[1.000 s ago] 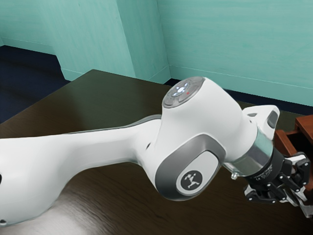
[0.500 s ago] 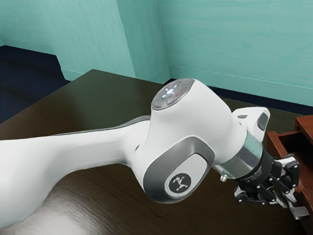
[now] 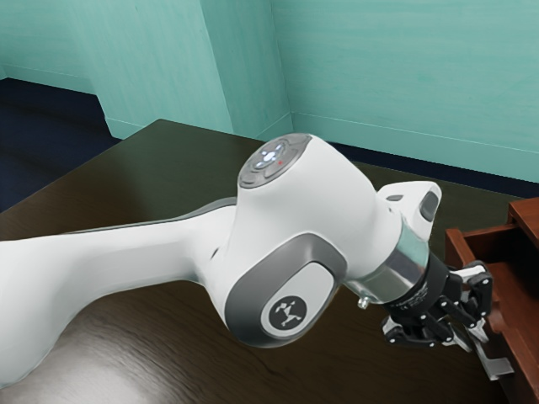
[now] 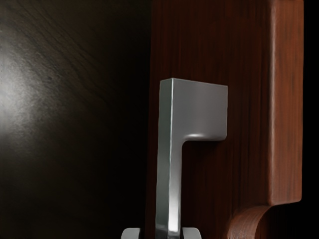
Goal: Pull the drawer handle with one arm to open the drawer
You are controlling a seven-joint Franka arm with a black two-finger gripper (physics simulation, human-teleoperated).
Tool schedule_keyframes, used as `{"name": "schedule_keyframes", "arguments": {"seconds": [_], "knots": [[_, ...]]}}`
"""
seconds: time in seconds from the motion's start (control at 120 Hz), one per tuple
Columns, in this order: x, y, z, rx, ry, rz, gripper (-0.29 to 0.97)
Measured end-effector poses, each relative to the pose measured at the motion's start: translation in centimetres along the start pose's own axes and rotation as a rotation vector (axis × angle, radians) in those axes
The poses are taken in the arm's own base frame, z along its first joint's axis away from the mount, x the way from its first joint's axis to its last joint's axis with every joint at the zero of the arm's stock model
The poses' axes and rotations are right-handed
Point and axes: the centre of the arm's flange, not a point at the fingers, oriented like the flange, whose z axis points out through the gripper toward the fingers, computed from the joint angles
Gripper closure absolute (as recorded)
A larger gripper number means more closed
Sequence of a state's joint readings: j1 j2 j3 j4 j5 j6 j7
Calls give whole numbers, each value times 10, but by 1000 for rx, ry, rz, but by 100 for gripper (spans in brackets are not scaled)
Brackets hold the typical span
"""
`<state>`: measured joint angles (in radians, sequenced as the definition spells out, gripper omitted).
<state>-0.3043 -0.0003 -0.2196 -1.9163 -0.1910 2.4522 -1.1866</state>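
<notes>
Black two-finger gripper (image 3: 478,343) clamped tight on the silver L-shaped metal handle (image 4: 169,164).
Handle's on the reddish-brown wooden drawer (image 3: 505,278), sticking out at the exterior view's right edge over the dark wooden table (image 3: 168,168).

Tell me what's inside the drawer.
Only bare wood shows in the partly open drawer. The hand, shut on the handle, covers part; the view's edge cuts off the rest.

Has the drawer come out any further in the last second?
Yes. The drawer has slid toward the exterior view's left, farther out from the fixed cabinet corner, with the gripper shut on its handle.
</notes>
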Motion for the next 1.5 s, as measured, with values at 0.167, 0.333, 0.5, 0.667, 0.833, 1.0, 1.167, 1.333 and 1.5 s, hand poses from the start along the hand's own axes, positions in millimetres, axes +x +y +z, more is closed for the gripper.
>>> {"name": "schedule_keyframes", "arguments": {"seconds": [0.167,0.333,0.5,0.667,0.833,1.0,1.167,1.333,1.5], "knots": [[0,-8,-3,8,6,-2,68],[-1,-14,-6,14,10,-4,67],[0,-21,-9,18,16,-8,67],[-1,-28,-16,21,24,-9,67],[-5,-36,-22,25,31,-6,67],[-10,-45,-30,27,38,-3,67],[-14,-55,-38,27,48,-4,67],[-4,-68,-49,25,68,-28,67],[-2,-75,-59,23,78,-36,67]]}}
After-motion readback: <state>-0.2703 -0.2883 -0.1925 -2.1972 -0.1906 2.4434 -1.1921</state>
